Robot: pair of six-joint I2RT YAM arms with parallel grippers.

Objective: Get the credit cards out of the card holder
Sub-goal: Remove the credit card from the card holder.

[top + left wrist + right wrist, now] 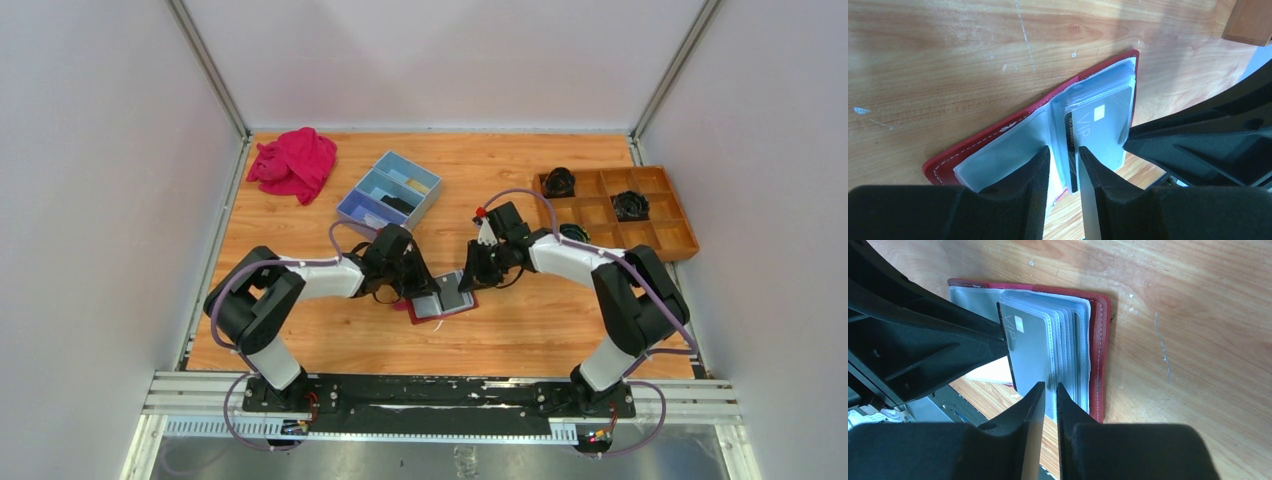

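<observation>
Left gripper (412, 288) and right gripper (472, 275) meet from opposite sides over the card holder (447, 300), which lies open on the near half of the wooden table (560, 330), between the two arms. In the top view the jaws are too small to read. In the left wrist view the left jaws stand partly open, with a clear gap between them. The dark edge of a credit card (1100, 125) runs into that gap, so the card lies between the jaws at its near end, not yet pinched. To pull well, I judge the left arm should draw straight along the card's length, flat to the table and without twisting, while the other arm pins the sleeve. In the right wrist view the right jaws are nearly closed, apparently nipping the edge of the clear pockets (1068, 340) beside the card. That grip should be firm and low, so the holder neither slides nor lifts with the card. The holder is dark red with pale stitching along its rim, and its grey see-through pockets fan out like pages. The card is grey, marked VIP, with a small chip and a black strip, and seems to sit partly out of its pocket.
</observation>
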